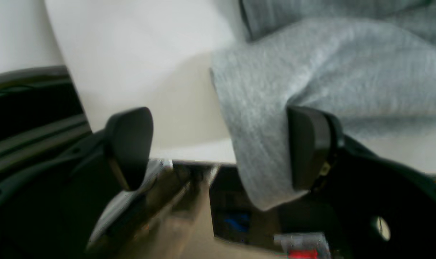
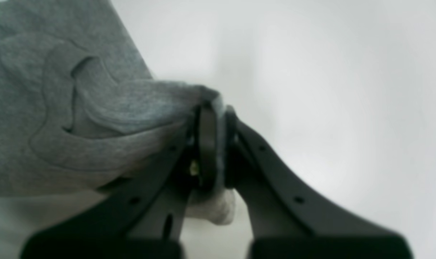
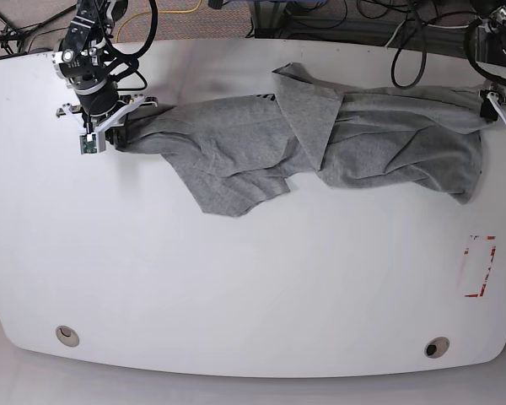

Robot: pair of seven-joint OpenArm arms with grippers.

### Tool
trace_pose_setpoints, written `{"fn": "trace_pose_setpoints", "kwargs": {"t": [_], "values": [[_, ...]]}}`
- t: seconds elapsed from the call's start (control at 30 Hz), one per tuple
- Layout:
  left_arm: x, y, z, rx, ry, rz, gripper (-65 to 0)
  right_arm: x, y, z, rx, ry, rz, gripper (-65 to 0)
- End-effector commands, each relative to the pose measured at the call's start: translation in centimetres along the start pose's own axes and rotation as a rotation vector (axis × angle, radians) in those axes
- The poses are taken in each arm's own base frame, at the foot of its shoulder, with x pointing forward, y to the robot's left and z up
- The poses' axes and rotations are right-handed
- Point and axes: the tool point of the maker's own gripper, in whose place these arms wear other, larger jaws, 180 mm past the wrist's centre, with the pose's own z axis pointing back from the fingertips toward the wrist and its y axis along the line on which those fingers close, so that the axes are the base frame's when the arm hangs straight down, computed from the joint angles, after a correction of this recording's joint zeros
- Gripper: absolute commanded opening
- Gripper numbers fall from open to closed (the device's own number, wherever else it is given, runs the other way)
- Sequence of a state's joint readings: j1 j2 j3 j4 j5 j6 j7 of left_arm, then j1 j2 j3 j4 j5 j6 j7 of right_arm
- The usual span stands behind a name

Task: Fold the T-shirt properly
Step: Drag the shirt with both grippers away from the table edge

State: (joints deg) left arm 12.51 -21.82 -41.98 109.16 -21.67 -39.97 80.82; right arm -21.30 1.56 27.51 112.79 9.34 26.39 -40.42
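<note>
The light grey T-shirt lies crumpled and stretched sideways across the far part of the white table; no lettering shows. My right gripper is at the shirt's left end in the base view. In the right wrist view this gripper is shut on a bunched fold of the shirt. My left gripper is at the shirt's right end by the table edge. In the left wrist view it is open, with a shirt corner hanging over the table edge against one finger.
A red-outlined rectangle mark is on the table near the right edge. Two round holes sit near the front edge. Cables lie behind the far edge. The table edge runs just under the left gripper.
</note>
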Motion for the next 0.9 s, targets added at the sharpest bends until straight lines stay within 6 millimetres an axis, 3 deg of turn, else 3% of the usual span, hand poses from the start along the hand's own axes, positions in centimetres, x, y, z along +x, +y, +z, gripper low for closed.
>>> {"fn": "trace_pose_setpoints", "kwargs": {"t": [0.0,0.17,0.4,0.6,0.87], "values": [[2.5,1.7,1.8,0.037,-0.092,-0.030,-13.3,1.3,0.1,0.2,-0.002,-0.051,-0.005,-65.0],[4.5,2.9,3.1,0.033,-0.203,0.027,-13.3,1.9,0.4,0.0,0.001,-0.067,-0.016,-65.0],[7.4,3.0,5.3,-0.047,-0.379,0.053,-13.3,2.0,0.4,0.0,0.001,-0.069,-0.016,-65.0],[8.5,4.3,5.9,-0.005,-0.429,0.083,-13.3,2.2,0.4,-0.1,0.002,-0.073,-0.018,-65.0],[8.5,5.5,2.0,-0.003,-0.386,0.232,-13.3,2.2,0.4,-0.1,0.002,-0.073,-0.018,-65.0]]}}
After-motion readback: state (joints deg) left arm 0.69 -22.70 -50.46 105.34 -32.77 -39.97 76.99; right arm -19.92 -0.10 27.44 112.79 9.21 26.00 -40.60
